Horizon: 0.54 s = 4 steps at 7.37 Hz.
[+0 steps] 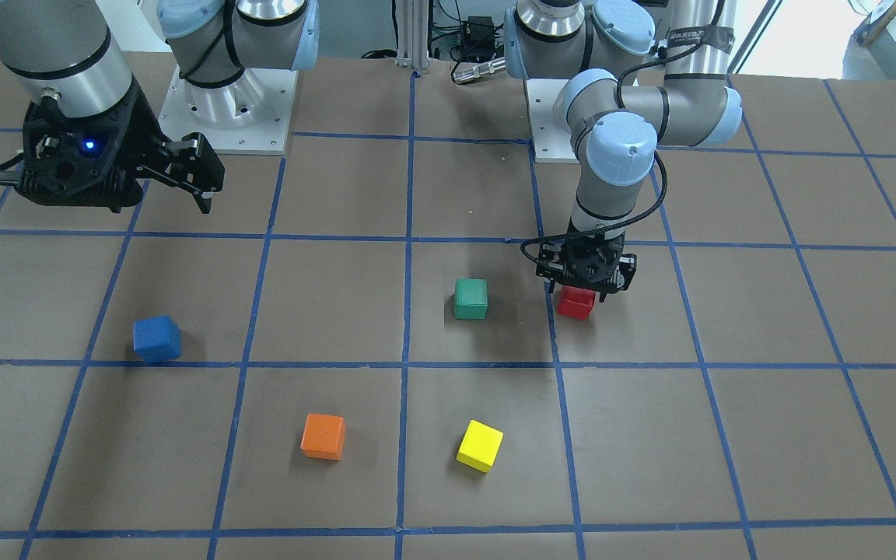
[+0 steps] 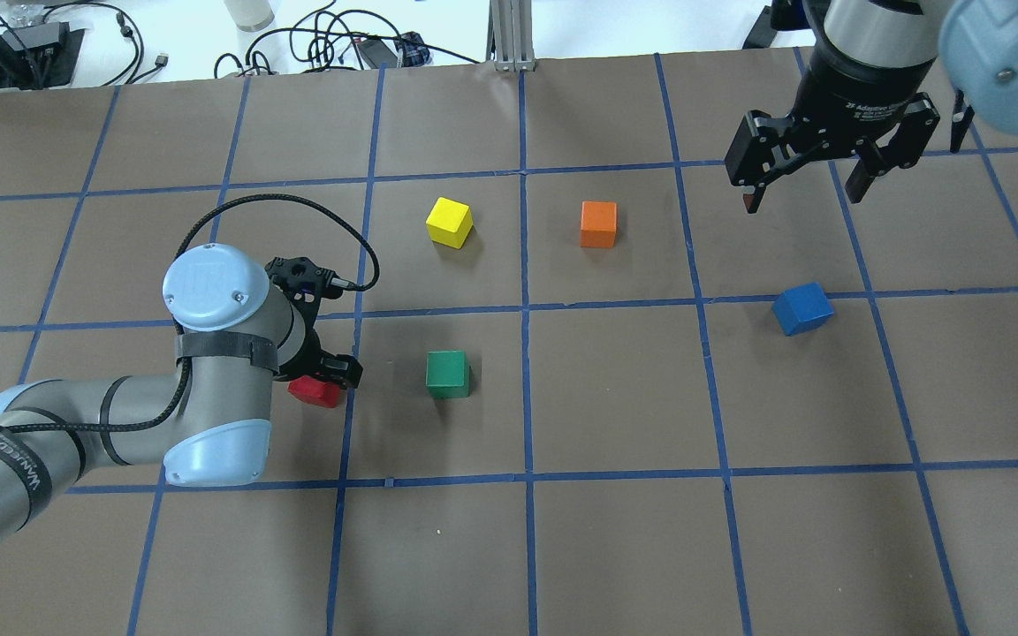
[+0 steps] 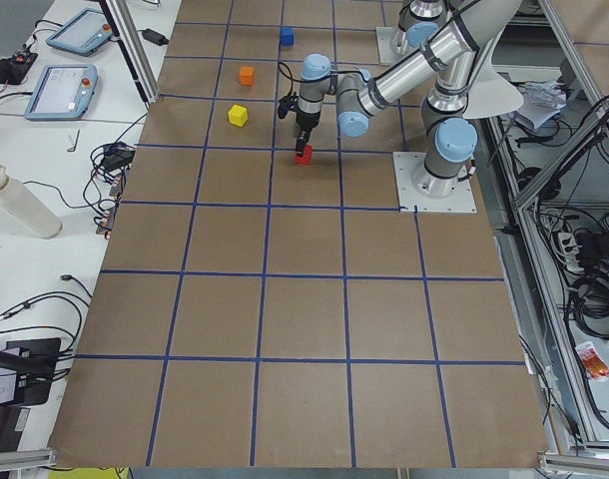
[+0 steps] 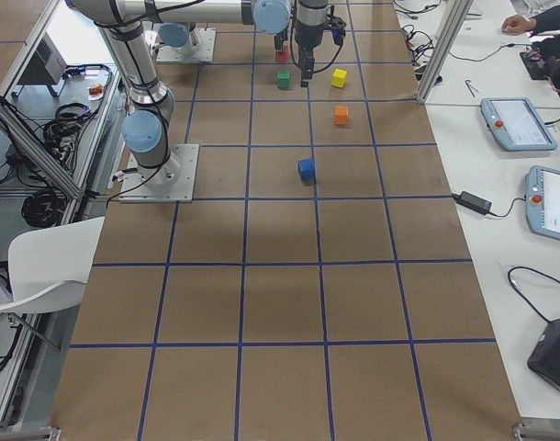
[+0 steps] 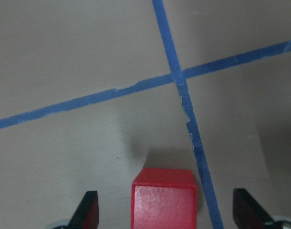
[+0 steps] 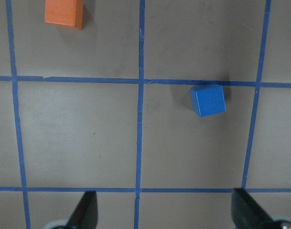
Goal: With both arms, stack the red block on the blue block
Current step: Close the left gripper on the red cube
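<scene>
Black two-finger left gripper (image 5: 165,206), fingers spread wide and clear of either side of the small matte red cube (image 1: 575,303) resting on the brown blue-taped table (image 2: 615,548); right gripper (image 2: 802,196), equally wide and empty, hangs apart from the small matte blue cube (image 2: 802,308).

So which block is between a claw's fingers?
The red block: it sits between the open fingers of the left claw. No other block has a claw around it.
</scene>
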Tool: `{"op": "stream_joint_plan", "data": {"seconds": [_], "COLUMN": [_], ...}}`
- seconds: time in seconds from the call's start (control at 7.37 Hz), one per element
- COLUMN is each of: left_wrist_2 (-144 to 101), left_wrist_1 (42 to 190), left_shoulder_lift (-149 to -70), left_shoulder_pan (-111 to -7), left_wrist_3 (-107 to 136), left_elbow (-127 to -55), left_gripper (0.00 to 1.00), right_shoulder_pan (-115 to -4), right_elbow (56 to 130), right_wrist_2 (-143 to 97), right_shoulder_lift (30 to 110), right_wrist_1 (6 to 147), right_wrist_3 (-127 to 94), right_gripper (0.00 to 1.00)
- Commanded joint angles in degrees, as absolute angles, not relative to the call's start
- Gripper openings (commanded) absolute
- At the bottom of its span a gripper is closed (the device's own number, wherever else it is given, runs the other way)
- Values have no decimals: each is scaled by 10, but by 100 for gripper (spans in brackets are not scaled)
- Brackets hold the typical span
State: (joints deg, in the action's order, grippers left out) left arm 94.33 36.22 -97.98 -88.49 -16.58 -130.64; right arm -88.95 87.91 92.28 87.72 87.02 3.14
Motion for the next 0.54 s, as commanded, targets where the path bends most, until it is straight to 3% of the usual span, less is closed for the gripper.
{"op": "stream_joint_plan", "data": {"seconds": [0.0, 0.14, 0.41], "left_wrist_2": [946, 952, 945], "left_wrist_1": [362, 359, 392], "left_shoulder_lift": [-998, -998, -990], "left_shoulder_pan": [-885, -885, -897], "left_wrist_3": [-179, -190, -142], "left_elbow": [-1302, -1301, -1255], "left_gripper": [37, 0, 0], "right_shoulder_pan": [-889, -889, -889], "right_elbow": [880, 880, 880], "right_wrist_2": [923, 923, 923], "right_shoulder_lift": [877, 877, 877], "right_wrist_1": [870, 870, 870], "right_wrist_3": [32, 32, 31], "right_gripper": [100, 100, 100]}}
